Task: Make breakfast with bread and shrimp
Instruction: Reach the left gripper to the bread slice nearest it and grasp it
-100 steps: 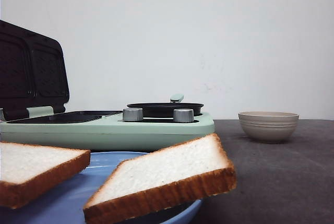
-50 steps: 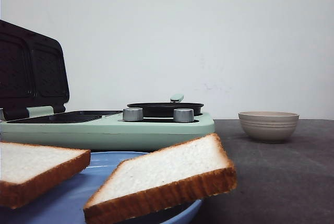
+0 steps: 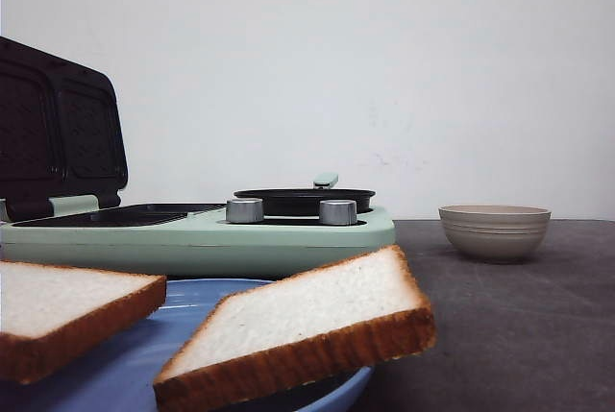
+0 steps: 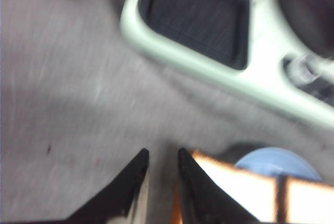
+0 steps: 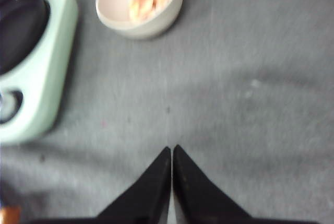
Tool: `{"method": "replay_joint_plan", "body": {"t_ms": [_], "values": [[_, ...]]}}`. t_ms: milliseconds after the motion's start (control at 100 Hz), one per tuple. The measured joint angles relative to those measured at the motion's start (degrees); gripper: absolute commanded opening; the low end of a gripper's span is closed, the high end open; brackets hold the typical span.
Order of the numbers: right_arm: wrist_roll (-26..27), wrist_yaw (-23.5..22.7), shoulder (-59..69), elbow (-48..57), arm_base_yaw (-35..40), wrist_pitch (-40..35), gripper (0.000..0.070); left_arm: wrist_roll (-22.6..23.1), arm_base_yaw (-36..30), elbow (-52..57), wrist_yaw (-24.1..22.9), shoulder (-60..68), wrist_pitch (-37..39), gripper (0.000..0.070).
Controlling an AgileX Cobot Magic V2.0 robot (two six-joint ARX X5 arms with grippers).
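Bread (image 3: 298,330): two slices on blue plate (image 3: 115,374), lower left.
Shrimp (image 5: 143,2): in bowl (image 5: 159,23).
Left gripper (image 4: 162,157): slightly apart, empty.
Right gripper (image 5: 171,151): together, empty.

a plain white wall (image 3: 384,66) fills the space behind the table, bare except for a few faint smudges low down toward the right, and it is evenly lit with no hard shadows. the table (image 3: 519,326) has a dark grey, slightly mottled surface that runs back to meet the wall in a straight horizontal line. seen from the wrist cameras the same surface (image 5: 250,98) looks like a grey felt-like mat with a few small specks, and both of those views are blurred.
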Motion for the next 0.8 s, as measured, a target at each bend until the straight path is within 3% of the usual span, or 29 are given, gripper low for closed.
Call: {"method": "replay_joint_plan", "body": {"t_ms": [170, 360, 440, 490, 540, 590, 660, 800], "values": [[-0.3, -0.3, 0.5, 0.0, 0.4, -0.9, 0.0000, 0.1, 0.0, 0.0, 0.0, 0.4, -1.4, 0.0015], [-1.8, -6.7, 0.5, 0.0, 0.4, -3.4, 0.0001, 0.1, -0.1, 0.0, 3.5, 0.5, -3.3, 0.0032], [-3.0, -10.4, 0.5, 0.0, 0.4, -3.8, 0.0084, 0.3, -0.1, 0.0, 6.6, 1.0, -3.6, 0.0041], [-3.5, -12.7, 0.5, 0.0, 0.4, -3.8, 0.0192, 0.4, -0.1, 0.0, 8.6, 1.4, -4.0, 0.0093], [-3.8, -14.4, 0.5, 0.0, 0.4, -3.8, 0.0292, 0.5, -0.1, 0.0, 10.3, 2.1, -4.7, 0.0200], [-3.9, -15.6, 0.5, 0.0, 0.4, -3.8, 0.0347, 0.6, -0.1, 0.0, 11.1, 3.0, -5.5, 0.0333], [-3.9, -16.7, 0.5, 0.0, 0.5, -3.8, 0.0348, 0.8, -0.1, 0.0, 11.4, 4.4, -6.7, 0.0419], [-3.9, -17.4, 0.5, 0.0, 1.0, -3.8, 0.0347, 1.6, -1.1, 0.0, 11.4, 7.6, -8.6, 0.0427]]}}
